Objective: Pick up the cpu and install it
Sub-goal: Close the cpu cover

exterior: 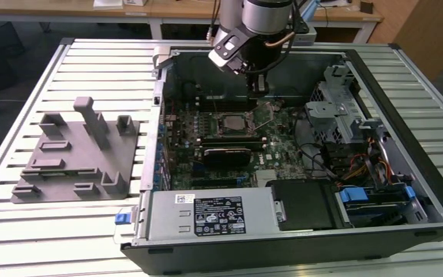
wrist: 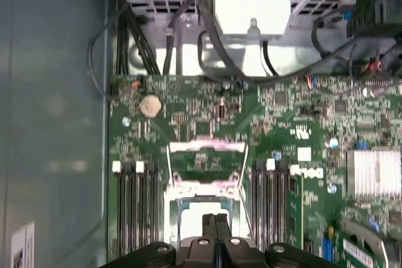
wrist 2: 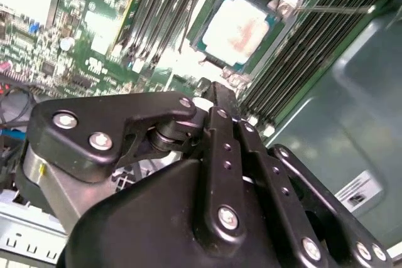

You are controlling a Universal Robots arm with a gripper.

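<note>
The cpu (wrist 2: pixel 242 29) is a small square chip with a pale silver top. It lies flat in the metal-framed socket (exterior: pixel 233 122) on the green motherboard (wrist: pixel 282 130), inside the open computer case. My gripper (exterior: pixel 260 88) hangs above the board, over the socket's right edge in the exterior view. In both wrist views its two black fingers (wrist: pixel 209 225) are pressed together with nothing between them, so it is shut and empty. In the first wrist view the cpu (wrist: pixel 200 214) shows partly behind the fingertips. In the second wrist view the gripper (wrist 2: pixel 217 92) stands apart from the chip.
A large grey plastic holder with upright posts (exterior: pixel 75 156) sits on the slatted table at the exterior view's left. The case (exterior: pixel 406 115) holds a power supply (exterior: pixel 206 213), drive cages (exterior: pixel 341 109), cables (exterior: pixel 360 167) and memory slots (wrist: pixel 135 211) beside the socket.
</note>
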